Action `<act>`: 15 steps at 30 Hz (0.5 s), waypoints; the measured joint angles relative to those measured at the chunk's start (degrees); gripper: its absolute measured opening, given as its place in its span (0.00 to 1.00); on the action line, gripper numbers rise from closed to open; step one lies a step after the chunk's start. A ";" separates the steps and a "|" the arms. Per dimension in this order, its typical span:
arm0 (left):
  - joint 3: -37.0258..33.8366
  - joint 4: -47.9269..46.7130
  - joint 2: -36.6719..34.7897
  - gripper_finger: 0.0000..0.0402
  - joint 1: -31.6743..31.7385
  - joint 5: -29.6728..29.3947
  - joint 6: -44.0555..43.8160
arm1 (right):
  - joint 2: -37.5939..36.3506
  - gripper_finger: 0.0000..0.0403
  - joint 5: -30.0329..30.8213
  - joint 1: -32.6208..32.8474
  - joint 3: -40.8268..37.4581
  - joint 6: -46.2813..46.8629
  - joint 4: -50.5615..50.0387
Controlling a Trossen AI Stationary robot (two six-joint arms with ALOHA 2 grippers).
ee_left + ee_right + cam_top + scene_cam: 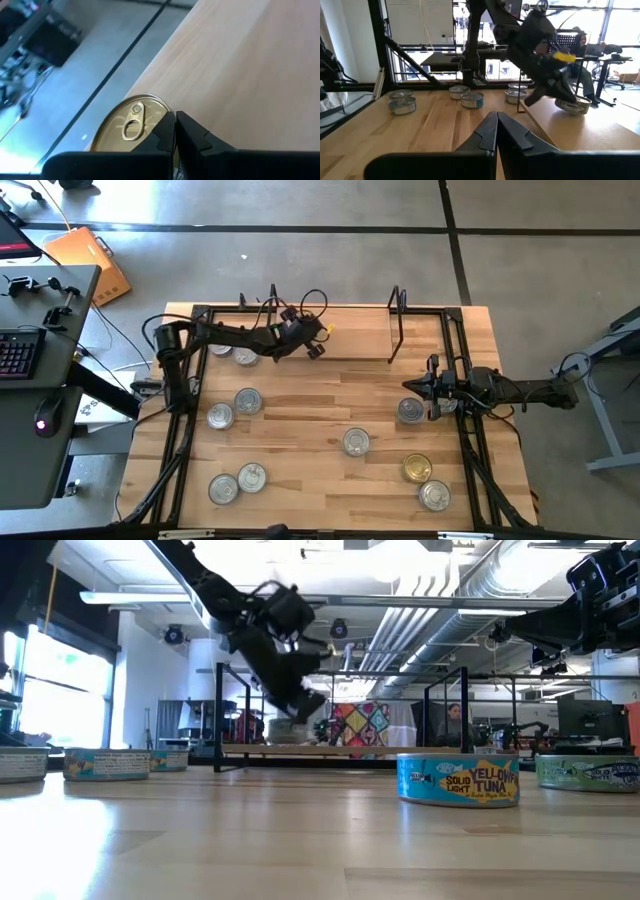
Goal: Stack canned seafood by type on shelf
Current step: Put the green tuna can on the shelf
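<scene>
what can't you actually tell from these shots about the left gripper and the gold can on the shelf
- Grip on the gold-lidded can: in the left wrist view the left gripper and its fingers cover the can's near edge, so contact cannot be told.
- Can's label: the high view is too small, and the low view blurs the gripper and can.
- Shelf far side: the left arm covers part of it from above.

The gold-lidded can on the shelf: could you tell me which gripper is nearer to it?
Left. The left gripper is over the shelf right at the gold-lidded can, fingers shut. The right gripper sits at the table's right side, well away.
</scene>
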 joint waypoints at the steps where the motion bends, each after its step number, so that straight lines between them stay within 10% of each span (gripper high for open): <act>1: 0.00 -0.43 0.30 0.00 0.30 -0.52 -0.05 | 0.00 0.00 0.01 0.02 0.02 0.00 0.00; 15: 0.04 -4.96 0.37 0.00 1.71 -3.59 -0.39 | 0.00 0.00 0.00 -0.01 0.00 0.00 -0.01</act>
